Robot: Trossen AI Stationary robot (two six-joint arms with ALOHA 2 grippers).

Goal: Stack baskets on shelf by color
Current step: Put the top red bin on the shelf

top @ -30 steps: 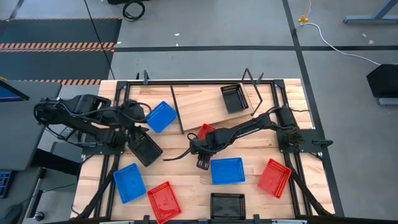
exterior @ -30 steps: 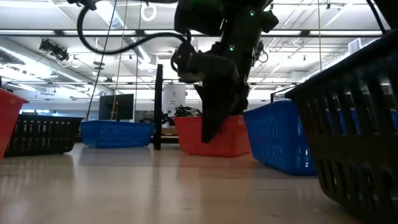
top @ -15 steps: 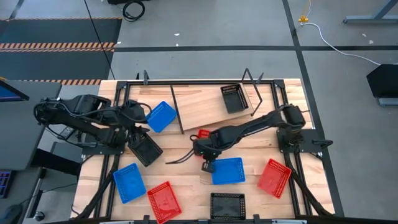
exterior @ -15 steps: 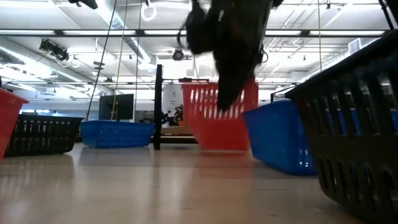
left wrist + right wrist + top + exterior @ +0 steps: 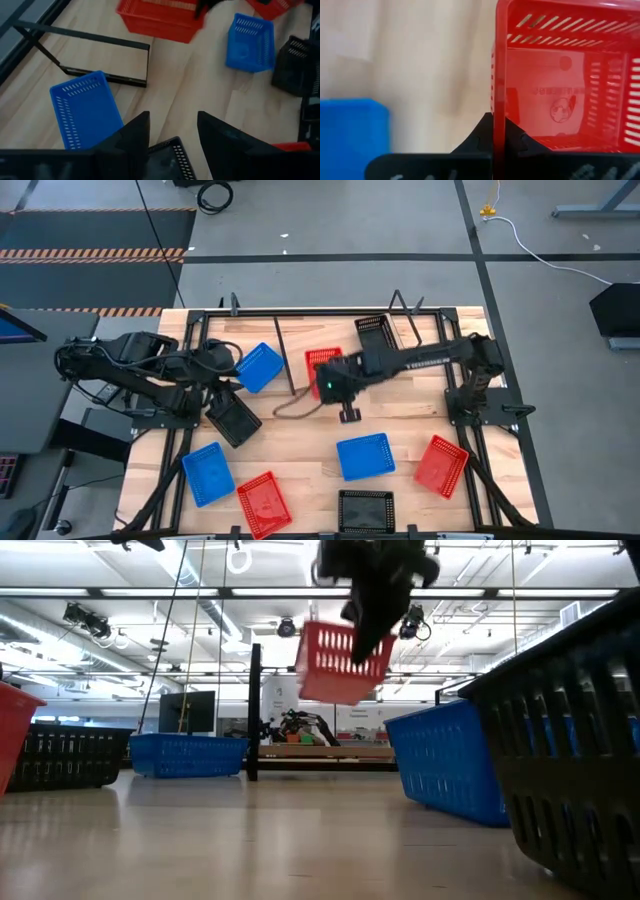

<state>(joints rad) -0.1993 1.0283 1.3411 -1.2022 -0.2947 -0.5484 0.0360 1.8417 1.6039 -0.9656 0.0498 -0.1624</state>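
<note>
My right gripper (image 5: 330, 377) is shut on a red basket (image 5: 321, 364), which it holds in the air over the near left part of the slanted wooden shelf (image 5: 320, 335). In the low view the basket (image 5: 343, 662) hangs tilted, well above the tabletop. A black basket (image 5: 377, 337) rests on the shelf's right part. My left gripper (image 5: 172, 132) is open at the table's left, over one end of a black basket (image 5: 232, 418) that lies on the table. A blue basket (image 5: 260, 367) lies just beyond it. My right gripper holds the red basket by one side wall (image 5: 499, 100), with one finger (image 5: 479, 136) outside the wall and the other (image 5: 521, 142) inside the basket. The fingers come from above, slanting. The basket is lifted clear and hangs tilted below the fingers.
On the near half of the table lie a blue basket (image 5: 365, 455), a red one (image 5: 440, 463), a black one (image 5: 365, 508), another red one (image 5: 263, 502) and another blue one (image 5: 207, 473). Black wire frame ends (image 5: 400, 305) stand at the shelf's sides.
My right gripper has tilted the red basket, lifted it off the table, and carried it up and toward the far edge, to above the shelf's near left part. It stays shut on the basket.
</note>
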